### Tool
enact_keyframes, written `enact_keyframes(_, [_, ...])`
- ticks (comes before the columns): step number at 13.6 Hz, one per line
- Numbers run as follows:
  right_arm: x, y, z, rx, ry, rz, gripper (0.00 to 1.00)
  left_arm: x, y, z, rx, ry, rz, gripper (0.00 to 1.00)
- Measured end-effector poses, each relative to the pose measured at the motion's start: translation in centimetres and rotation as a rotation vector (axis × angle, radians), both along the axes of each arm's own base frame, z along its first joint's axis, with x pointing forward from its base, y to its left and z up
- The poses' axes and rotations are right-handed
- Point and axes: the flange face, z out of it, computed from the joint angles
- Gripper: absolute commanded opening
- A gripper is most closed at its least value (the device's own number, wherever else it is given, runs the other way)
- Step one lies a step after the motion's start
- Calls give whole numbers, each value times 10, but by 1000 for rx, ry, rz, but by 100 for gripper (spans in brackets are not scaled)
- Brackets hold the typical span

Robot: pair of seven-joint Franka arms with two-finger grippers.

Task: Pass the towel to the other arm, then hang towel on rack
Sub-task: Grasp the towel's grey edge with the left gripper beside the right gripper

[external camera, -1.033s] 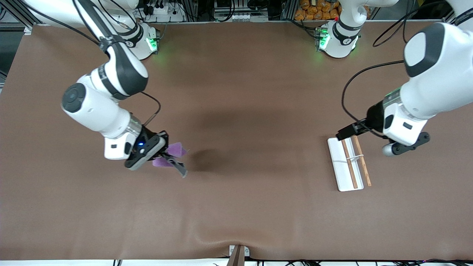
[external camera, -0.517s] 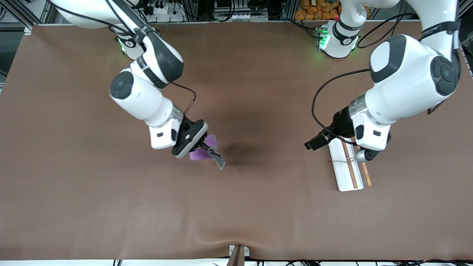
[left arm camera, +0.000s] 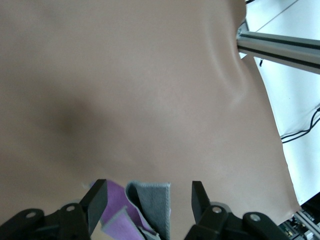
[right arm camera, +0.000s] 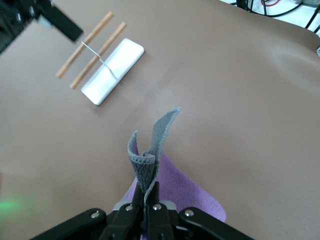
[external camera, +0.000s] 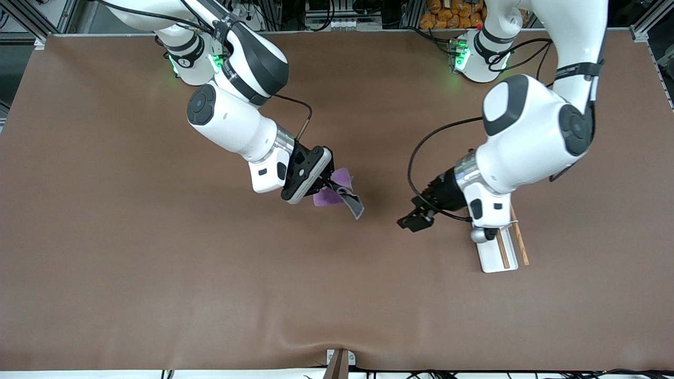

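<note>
My right gripper (external camera: pixel 330 185) hangs over the middle of the table, shut on the towel (external camera: pixel 325 199), a small purple cloth with a grey reverse. In the right wrist view the towel (right arm camera: pixel 150 150) stands up folded from the shut right gripper (right arm camera: pixel 148 192). My left gripper (external camera: pixel 414 220) is open, pointed at the towel with a gap between them. In the left wrist view the towel (left arm camera: pixel 152 200) shows between the spread fingers (left arm camera: pixel 99 197) of the left gripper (left arm camera: pixel 149 184), untouched. The rack (external camera: pixel 487 255), a white base with two brown rods, lies toward the left arm's end, partly under the left wrist. The right wrist view also shows the rack (right arm camera: pixel 112 65).
A brown cloth (external camera: pixel 210 273) covers the whole table. A small clamp (external camera: pixel 339 363) sits at the table's edge nearest the front camera. An aluminium frame rail (left arm camera: pixel 280 45) runs past the table's edge in the left wrist view.
The right gripper has carried the towel toward the left arm's end and the table's middle. The left gripper has left the rack and swung toward the towel.
</note>
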Motion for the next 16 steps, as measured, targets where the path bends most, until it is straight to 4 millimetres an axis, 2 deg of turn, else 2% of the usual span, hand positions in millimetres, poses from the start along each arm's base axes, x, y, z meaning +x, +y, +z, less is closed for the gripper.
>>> enact_keyframes(2, [-2,4,2,54,30,-31,0,-8,-12,-1,0,51,40,75])
enact_keyframes(4, [-7,15,6,103,43,-51,0,-12,-18,-3,4,89,63,67])
enact_keyframes(6, [-12,23,8,123,48,-54,0,-21,-33,-5,6,111,64,60])
enact_keyframes(9, [-13,24,10,161,85,-79,0,-33,-53,-6,8,145,88,59])
enact_keyframes(11, [-12,24,11,174,99,-91,0,-36,-57,-7,11,169,108,50])
enact_keyframes(16, [-17,30,14,182,110,-91,0,-43,-67,-4,7,187,112,37])
